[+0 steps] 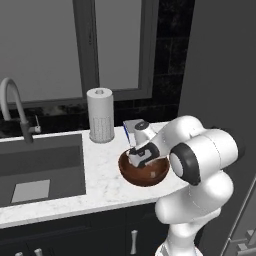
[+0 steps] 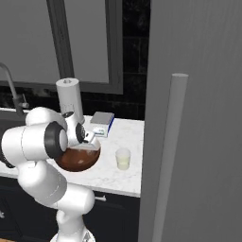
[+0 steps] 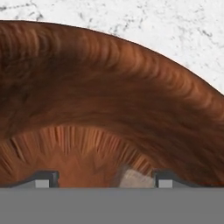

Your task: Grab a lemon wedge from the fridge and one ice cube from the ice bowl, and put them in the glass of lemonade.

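Observation:
My gripper (image 3: 107, 179) reaches down inside the reddish-brown ice bowl (image 1: 145, 176) (image 2: 78, 161) on the marble counter. It is open, its two fingertips (image 3: 46, 178) standing wide apart near the bowl's bottom. A small pale ice cube (image 3: 133, 178) lies between them, closer to the right tip and touching neither. The glass of lemonade (image 2: 123, 159) stands just right of the bowl. The grey fridge (image 2: 198, 118) with its long bar handle (image 2: 171, 156) rises at the right. The lemon wedge is out of view.
A white paper-towel cylinder (image 1: 100, 115) stands behind the bowl near the window. A flat blue-and-white box (image 2: 102, 120) lies behind the bowl. The sink (image 1: 40, 170) and its curved faucet (image 1: 12, 107) are to the left. Dark cabinets run below the counter.

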